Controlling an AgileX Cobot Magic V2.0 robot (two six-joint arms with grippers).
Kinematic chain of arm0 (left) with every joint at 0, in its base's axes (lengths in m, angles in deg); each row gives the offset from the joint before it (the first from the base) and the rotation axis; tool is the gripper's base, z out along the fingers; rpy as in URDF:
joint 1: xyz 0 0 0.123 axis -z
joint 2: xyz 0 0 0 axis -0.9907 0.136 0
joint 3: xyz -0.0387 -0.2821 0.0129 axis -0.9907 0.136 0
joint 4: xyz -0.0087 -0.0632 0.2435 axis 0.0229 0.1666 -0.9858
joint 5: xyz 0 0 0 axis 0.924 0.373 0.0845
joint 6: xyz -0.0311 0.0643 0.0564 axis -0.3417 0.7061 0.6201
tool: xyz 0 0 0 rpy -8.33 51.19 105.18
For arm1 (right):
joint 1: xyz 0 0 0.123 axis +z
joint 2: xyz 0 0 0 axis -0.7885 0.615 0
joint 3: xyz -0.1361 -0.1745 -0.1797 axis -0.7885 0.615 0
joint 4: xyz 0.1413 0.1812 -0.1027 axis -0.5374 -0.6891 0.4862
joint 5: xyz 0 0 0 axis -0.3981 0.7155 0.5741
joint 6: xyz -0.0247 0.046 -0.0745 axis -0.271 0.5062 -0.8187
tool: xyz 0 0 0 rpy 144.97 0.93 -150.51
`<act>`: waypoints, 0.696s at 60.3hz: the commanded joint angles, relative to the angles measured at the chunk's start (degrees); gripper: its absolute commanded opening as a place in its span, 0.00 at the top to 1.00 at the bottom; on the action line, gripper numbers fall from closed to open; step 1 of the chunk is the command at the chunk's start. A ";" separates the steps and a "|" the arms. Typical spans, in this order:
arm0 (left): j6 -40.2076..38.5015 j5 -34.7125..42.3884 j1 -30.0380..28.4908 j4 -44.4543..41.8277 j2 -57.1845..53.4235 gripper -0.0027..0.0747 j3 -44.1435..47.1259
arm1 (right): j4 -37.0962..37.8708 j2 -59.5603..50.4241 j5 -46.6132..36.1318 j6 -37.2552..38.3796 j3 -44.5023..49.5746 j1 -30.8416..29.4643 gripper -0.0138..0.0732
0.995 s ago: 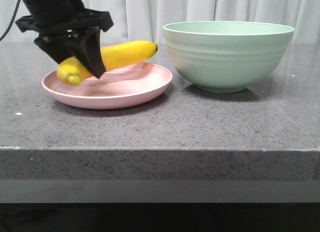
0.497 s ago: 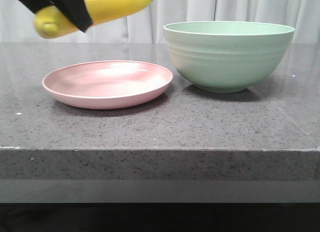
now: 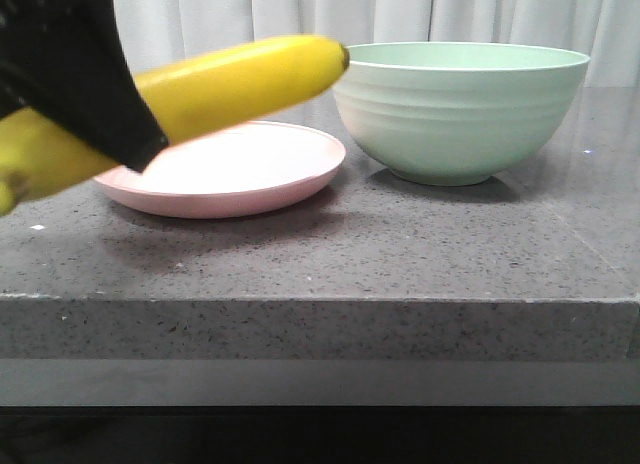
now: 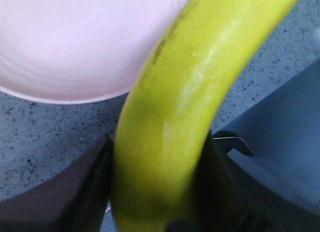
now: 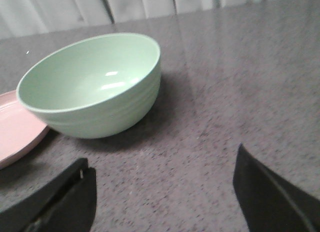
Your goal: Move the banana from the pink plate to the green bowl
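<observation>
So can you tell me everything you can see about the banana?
The banana is bright yellow, smooth and a bit shiny, gently curved, with a small dark tip at its right end. It is up in the air, tilted so that tip is higher and points toward the green bowl. The left gripper is shut on it near its lower end, one finger on each side. It touches nothing else; the pink plate lies empty below and behind it.

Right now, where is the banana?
In the front view, the banana is in the air on the left, held in the left claw in front of the pink plate, its tip near the green bowl.
</observation>
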 commanded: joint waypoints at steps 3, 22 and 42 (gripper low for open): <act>-0.30 4.27 0.52 1.26 -0.74 0.74 -1.39 | -6.09 7.74 -0.51 -3.36 -5.14 4.35 0.17; -0.30 4.27 0.52 3.01 -0.67 0.74 -1.39 | -29.97 25.06 -2.90 -6.09 -13.04 17.39 0.17; -0.07 3.97 0.52 3.01 -0.67 0.74 -1.39 | -52.03 36.63 -8.52 -15.26 -15.01 26.40 0.17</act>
